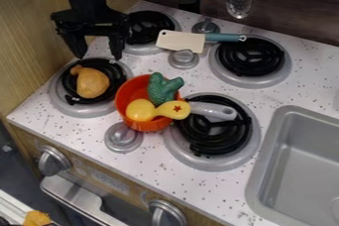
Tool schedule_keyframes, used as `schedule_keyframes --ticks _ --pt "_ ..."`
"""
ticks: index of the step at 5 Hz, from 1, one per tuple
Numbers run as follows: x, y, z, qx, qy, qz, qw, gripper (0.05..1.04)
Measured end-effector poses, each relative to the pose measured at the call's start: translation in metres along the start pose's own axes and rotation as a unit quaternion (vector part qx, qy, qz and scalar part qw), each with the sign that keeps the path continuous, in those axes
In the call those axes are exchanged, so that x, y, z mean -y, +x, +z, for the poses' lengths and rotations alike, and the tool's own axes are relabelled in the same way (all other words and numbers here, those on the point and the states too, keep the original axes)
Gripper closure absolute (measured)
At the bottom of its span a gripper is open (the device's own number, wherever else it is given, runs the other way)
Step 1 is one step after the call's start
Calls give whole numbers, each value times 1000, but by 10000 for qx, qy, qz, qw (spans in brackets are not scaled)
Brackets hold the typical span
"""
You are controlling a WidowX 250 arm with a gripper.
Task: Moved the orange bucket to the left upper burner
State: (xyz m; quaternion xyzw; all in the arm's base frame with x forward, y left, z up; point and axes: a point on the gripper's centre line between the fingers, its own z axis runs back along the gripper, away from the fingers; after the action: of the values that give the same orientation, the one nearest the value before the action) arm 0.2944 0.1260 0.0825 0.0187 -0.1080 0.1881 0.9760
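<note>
The orange bucket (126, 102) stands between the two front burners, overlapping the left edge of the front right one. A green toy (163, 89) and a yellow toy (140, 110) with a rounded end lie in it. Over the front left burner, up and left of the bucket, hangs my gripper (99, 53), its two fingers spread with nothing between them. The left upper burner (150, 27) lies behind and right of the gripper, which partly covers its left edge.
A drumstick-like toy (92, 83) rests on the front left burner. A cleaver-like toy (182, 40) lies between the back burners. A grey handle (213, 110) crosses the front right burner (213, 130). The sink (303, 163) is at the right; burner knobs (183, 59) stand up.
</note>
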Motion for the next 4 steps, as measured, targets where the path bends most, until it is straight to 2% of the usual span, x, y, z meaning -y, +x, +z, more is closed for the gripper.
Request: schedule_keyframes --ticks 1,2,3,4 --pt "0 -3 -6 -123 7 14 9999 84" --pt "8 -8 -4 -258 148 -37 9995 84" --pt "12 -11 11 -235 340 -23 9991 84" --pt "14 -25 13 -336 351 269 9985 85"
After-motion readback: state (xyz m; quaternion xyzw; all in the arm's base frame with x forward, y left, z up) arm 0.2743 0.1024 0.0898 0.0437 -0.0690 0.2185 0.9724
